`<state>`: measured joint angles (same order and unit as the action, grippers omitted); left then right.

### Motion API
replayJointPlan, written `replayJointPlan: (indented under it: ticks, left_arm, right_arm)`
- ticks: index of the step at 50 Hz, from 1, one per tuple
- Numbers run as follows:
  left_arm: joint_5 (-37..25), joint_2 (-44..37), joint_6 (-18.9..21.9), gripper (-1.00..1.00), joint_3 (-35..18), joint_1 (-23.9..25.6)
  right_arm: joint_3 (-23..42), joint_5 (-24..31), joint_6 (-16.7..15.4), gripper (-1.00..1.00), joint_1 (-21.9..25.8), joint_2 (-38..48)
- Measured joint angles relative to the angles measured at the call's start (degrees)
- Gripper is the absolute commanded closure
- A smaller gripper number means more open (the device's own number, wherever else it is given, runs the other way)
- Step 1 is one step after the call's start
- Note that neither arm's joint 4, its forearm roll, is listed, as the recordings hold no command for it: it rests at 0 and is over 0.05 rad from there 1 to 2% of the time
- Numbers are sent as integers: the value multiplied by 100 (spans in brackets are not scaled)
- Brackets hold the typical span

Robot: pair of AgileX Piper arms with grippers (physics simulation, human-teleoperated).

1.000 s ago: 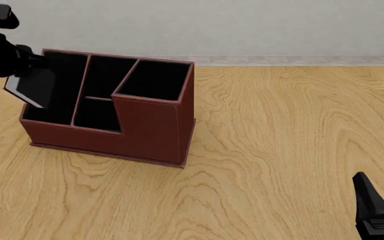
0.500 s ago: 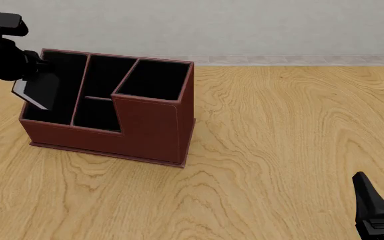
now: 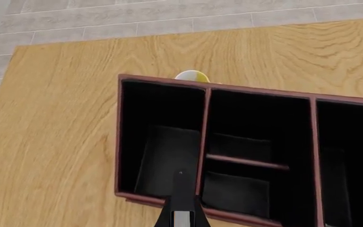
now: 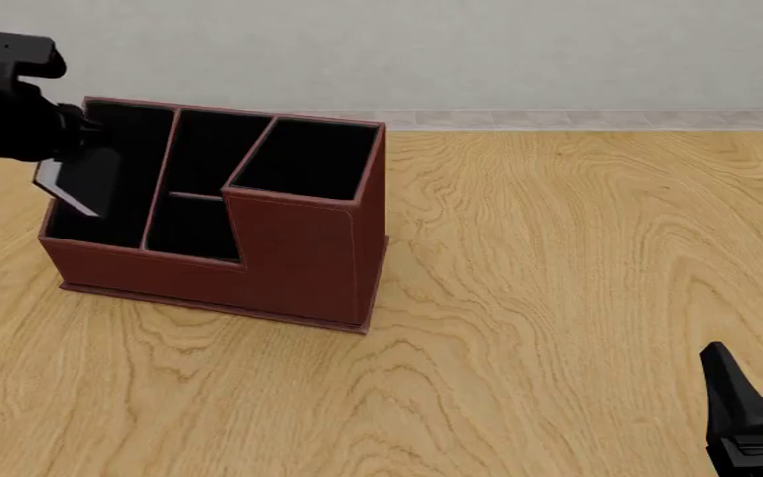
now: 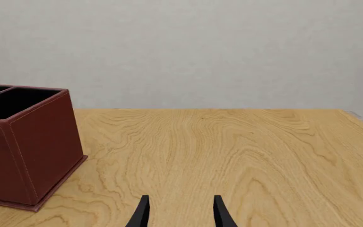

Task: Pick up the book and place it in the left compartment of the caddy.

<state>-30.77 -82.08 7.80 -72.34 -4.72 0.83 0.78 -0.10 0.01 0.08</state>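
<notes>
The reddish-brown caddy (image 4: 302,260) stands at the far left of the wooden table, its tall square section on its right. My left gripper (image 4: 64,134) is shut on the top of the black book (image 4: 79,177). The book hangs tilted, white page edge facing left, with its lower corner dipping into the left compartment (image 4: 106,227). In the left wrist view the book (image 3: 182,198) shows edge-on over the caddy (image 3: 119,142), just above the divider beside the left compartment (image 3: 162,151). My right gripper (image 4: 757,412) (image 5: 180,213) is open and holds nothing, low near the table's front right.
A small yellow-and-white round object (image 3: 192,75) peeks out behind the caddy's back wall. The caddy (image 5: 33,151) sits well to the left of the right gripper. Bare wooden table (image 4: 567,278) stretches between them, with a wall behind.
The left gripper and the book have shifted slightly to the right, further over the left compartment. The right arm has not moved.
</notes>
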Motion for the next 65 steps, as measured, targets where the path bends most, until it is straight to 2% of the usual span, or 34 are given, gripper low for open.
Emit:
replayJointPlan:
  ticks: [46, 65]
  left_arm:
    - [626, -760, 248, 100, -116, -136]
    - [671, -939, 313, 100, -301, -171]
  right_arm:
    - [0, 0, 0, -100, 0, 0]
    - [0, 0, 0, -100, 0, 0]
